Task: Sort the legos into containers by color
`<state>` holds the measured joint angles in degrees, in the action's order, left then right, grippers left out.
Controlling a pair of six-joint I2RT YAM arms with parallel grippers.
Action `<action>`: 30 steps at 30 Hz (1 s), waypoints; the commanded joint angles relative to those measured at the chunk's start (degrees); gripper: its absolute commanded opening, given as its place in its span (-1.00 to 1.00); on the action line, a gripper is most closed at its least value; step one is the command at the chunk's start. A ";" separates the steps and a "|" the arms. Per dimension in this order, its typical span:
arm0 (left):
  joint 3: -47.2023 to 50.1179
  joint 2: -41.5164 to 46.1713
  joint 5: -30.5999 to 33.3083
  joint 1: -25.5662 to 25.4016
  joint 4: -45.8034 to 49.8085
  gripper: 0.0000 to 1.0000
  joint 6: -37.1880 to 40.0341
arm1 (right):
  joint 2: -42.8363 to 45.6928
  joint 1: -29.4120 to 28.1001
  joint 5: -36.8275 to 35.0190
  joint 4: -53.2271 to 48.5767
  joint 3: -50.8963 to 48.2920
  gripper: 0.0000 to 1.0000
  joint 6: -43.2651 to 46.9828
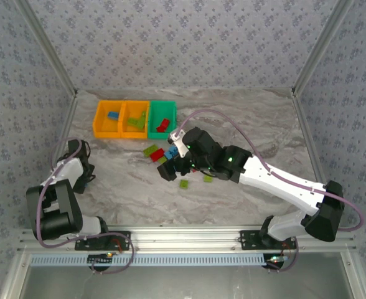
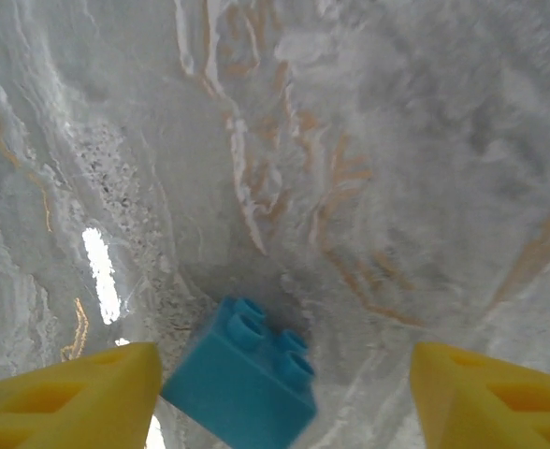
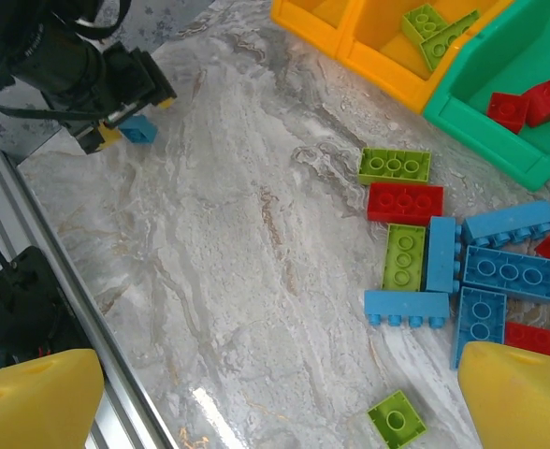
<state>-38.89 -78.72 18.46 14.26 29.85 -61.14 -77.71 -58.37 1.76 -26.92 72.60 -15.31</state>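
Left gripper (image 2: 284, 398) stood with jaws half-wide astride a lone blue lego (image 2: 242, 374) on the table (image 2: 397, 140), far from the containers (image 1: 96, 121), brick skewed, close against one finger (image 2: 69, 398), gap at the other; likely risk: an off-centre squeeze twisting or squirting it out.

Bright even overhead light, soft shadows, white glare patch on table (image 2: 99, 271), close blue brick (image 2: 242, 374) slightly blurred.

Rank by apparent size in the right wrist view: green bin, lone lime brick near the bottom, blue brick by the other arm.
1. green bin
2. lime brick
3. blue brick, but it lies farther from the camera, so that ranking is unsure.
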 commanded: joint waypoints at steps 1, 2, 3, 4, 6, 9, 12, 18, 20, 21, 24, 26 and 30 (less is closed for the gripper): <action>1.10 -1.85 -2.50 1.21 -3.39 0.27 -0.73 | -0.24 -0.93 -2.64 -2.22 2.37 1.00 -1.01; 1.18 -2.33 -2.35 1.32 -3.47 0.18 -0.71 | -0.20 -1.12 -3.04 -2.35 2.50 1.00 -1.02; 1.29 -2.64 -2.29 1.30 -3.64 0.12 -0.64 | -0.32 -1.21 -3.44 -2.49 2.47 1.00 -1.04; 1.39 -2.75 -2.14 1.30 -3.82 0.03 -0.72 | -0.33 -1.36 -3.83 -2.67 2.41 1.00 -1.11; 1.65 -2.84 -2.04 1.33 -4.36 -0.16 -0.42 | -0.33 -1.57 -4.09 -2.78 2.18 1.00 -1.10; 1.41 -2.45 -1.42 1.36 -4.04 -0.50 0.02 | -0.33 -1.68 -4.49 -2.80 1.73 1.00 -1.21; 1.35 -0.89 -0.92 1.31 -3.41 -0.63 0.41 | -0.33 -1.75 -4.66 -3.09 1.49 1.00 -1.34; 1.18 5.76 -5.09 1.33 -2.56 -0.80 2.16 | -0.30 -1.84 -3.85 -2.66 1.05 1.00 -1.47; 0.51 7.99 -6.53 1.26 -1.67 -0.79 2.70 | -0.41 -1.84 -3.57 -2.46 1.07 1.00 -1.58; 0.07 9.14 -7.74 1.00 -1.38 -0.79 3.34 | -0.42 -1.86 -3.52 -2.42 1.05 1.00 -1.57; -2.77 12.27 -9.87 -4.53 -2.63 -0.80 6.65 | -0.42 -1.96 -3.40 -1.92 1.00 1.00 -1.88; -5.67 12.59 -9.92 -11.32 -6.57 -0.86 10.79 | -0.50 -1.94 -2.39 -0.31 0.64 1.00 -1.99; -17.15 3.83 -9.19 -19.95 -8.68 -0.83 17.01 | -2.67 -2.01 -0.52 1.78 1.20 1.00 -3.35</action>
<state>-48.31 -70.52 9.74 -2.72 25.02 -50.65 -78.37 -59.94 -0.60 -27.09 73.32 -16.82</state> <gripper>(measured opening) 0.210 0.999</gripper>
